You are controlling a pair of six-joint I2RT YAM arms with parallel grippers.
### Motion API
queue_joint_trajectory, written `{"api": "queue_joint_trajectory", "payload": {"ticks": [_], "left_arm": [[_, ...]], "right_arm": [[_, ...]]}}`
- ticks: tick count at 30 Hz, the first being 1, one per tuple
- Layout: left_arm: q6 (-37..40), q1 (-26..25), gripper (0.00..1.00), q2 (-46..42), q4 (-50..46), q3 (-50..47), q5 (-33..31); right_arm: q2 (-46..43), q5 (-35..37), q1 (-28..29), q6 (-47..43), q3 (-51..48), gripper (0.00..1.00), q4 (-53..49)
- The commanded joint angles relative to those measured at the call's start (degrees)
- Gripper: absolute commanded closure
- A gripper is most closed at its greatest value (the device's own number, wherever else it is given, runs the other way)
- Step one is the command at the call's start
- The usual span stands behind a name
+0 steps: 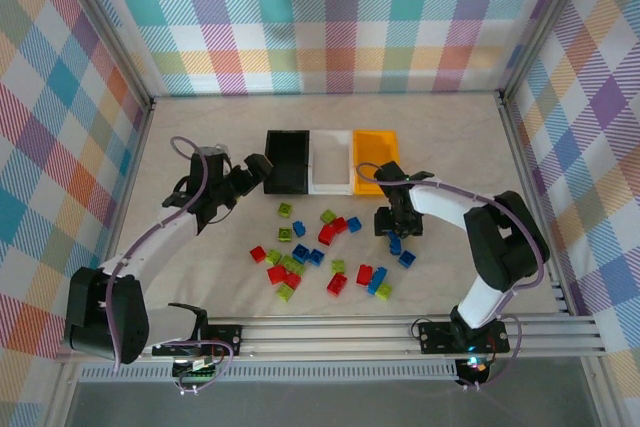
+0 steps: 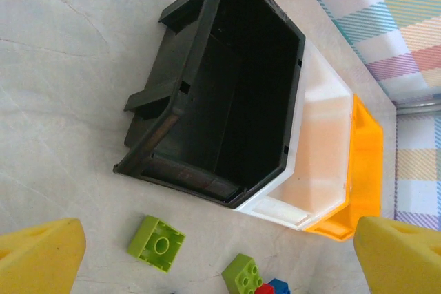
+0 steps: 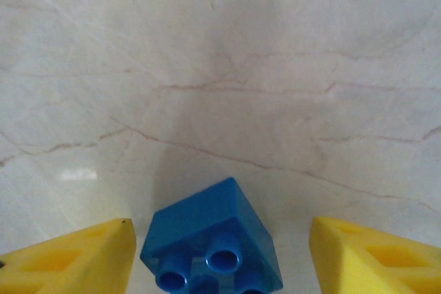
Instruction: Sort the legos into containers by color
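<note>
- Black bin (image 1: pixel 287 160), white bin (image 1: pixel 331 160), orange bin (image 1: pixel 375 159): touching, empty, just ahead of the spread left claw (image 1: pixel 257 170)
- Right claw (image 1: pixel 393 230) closing, blue brick (image 3: pixel 210 239) between its fingers
- Legos (image 1: pixel 300 257) strewn between the claws on marbled table (image 1: pixel 450 137); plaid walls (image 1: pixel 330 17)

Marbled tabletop (image 1: pixel 440 137) (pale, faintly veined) inside pastel plaid walls (image 1: pixel 330 17)

Glossy plastic lego (image 3: pixel 207 228) on smooth marbled table (image 3: pixel 220 67).
</note>
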Motion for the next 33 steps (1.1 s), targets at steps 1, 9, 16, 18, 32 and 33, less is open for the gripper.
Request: {"api": "queue_joint_trajectory", "payload": {"ticks": [1,9,16,18,32,33], "left_arm": [[-2.8,1.8,0.0,1.1,1.6,-0.9,3.4],[-1.6,2.1,0.0,-0.1,0.7,-0.5,3.0],[-1.2,2.1,0.0,-2.7,-0.4,0.1,1.7],[-1.1,2.0,0.0,-3.5,-0.3,0.2,1.6],[-2.8,2.1,0.0,-6.7,3.1,-1.4,5.4],[-2.4,2.0,0.0,-6.6,2.3,-1.4,5.3]], "right_arm": [[1.4,1.2,0.4,-1.0,1.4,0.38,0.2],[1.9,0.6,0.3,-1.2,1.1,0.49,0.4],[-0.6,-0.2,0.4,-1.1,0.4,0.6,1.8],[-2.3,-0.1,0.3,-1.1,0.4,0.63,2.0],[-2.6,2.0,-2.2,-2.9,19.2,0.61,2.7],[-0.2,2.6,-2.6,-3.0,21.6,0.61,3.1]]}}
